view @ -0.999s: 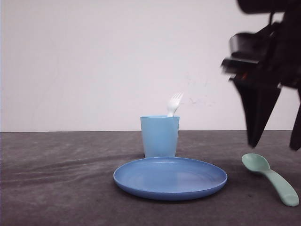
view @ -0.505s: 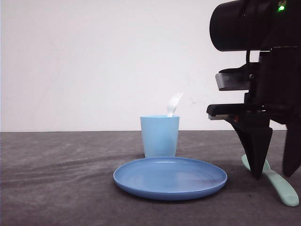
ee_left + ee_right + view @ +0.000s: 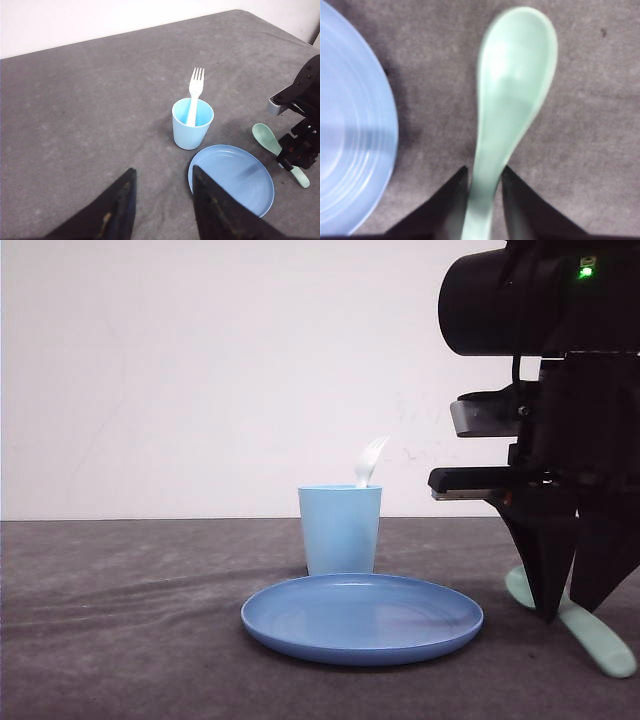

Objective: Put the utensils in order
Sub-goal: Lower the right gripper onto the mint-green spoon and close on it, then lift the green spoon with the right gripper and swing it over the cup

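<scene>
- Lower than half a second ago, the right gripper [image 3: 572, 612] now has its two dark fingers planted on either side of the mint-green spoon [image 3: 590, 632], where earlier the pair stood wider apart over it.
- Seen from the right wrist, the right gripper [image 3: 485, 172] pinches narrowly at the neck of the spoon [image 3: 512, 95], both fingertips [image 3: 457, 182] touching the plastic; the bowl lies beyond them on the grey table [image 3: 590, 125].
- From the front, the spoon rests flat on the table [image 3: 120, 640] at about 3 o'clock from the blue plate [image 3: 362, 619], near its rim but apart from it.
- White fork [image 3: 369, 460] stands tines up inside the light blue cup [image 3: 340, 530], leaning on the rim; nothing about it has changed.
- Cup sits at 12 o'clock from the plate, just behind its far edge.
- Left gripper [image 3: 162, 182] hangs well clear of everything, its fingers parted with only bare table between them.
- From the left wrist, the fork [image 3: 195, 97], cup [image 3: 192, 124], plate [image 3: 231, 179] and spoon [image 3: 267, 139] are spread across the cloth, with the right arm [image 3: 300, 125] bent down over the spoon's handle.
</scene>
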Controlling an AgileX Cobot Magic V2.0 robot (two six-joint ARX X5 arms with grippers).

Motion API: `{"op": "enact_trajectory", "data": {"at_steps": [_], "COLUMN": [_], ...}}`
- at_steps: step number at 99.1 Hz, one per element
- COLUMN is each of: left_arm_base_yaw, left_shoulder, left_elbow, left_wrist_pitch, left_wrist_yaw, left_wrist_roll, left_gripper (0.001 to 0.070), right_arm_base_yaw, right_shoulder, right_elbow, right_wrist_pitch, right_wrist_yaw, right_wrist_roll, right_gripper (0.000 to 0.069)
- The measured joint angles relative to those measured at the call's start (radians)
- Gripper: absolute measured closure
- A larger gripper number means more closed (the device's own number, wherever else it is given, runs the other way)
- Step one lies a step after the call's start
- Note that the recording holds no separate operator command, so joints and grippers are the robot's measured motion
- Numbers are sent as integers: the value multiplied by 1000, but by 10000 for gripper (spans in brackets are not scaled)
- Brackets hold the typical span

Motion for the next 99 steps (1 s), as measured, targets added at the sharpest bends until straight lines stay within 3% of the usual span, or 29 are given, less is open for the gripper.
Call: {"op": "enact_trajectory", "data": {"at_steps": [10, 50, 78, 99], "left_arm_base_yaw": [0, 0, 0, 0], "left_shoulder": [-1, -19, -19, -19], "left_elbow": [0, 0, 0, 0], "left_wrist_pitch": [0, -27, -35, -35], "left_wrist_yaw": [2, 7, 7, 7], "left_wrist_roll": [-6, -16, -19, -26], "left_gripper": [514, 514, 514, 514], "right_arm_base_yaw": [0, 0, 0, 13], "right_shoulder": [0, -18, -233, -400], "right_elbow": [0, 0, 0, 0], "right_wrist_pitch": [-1, -2, 47, 202], "right_wrist_yaw": [5, 29, 36, 28], "right_wrist_roll": [-1, -21, -38, -90], "right_gripper": [616, 620, 620, 620]}}
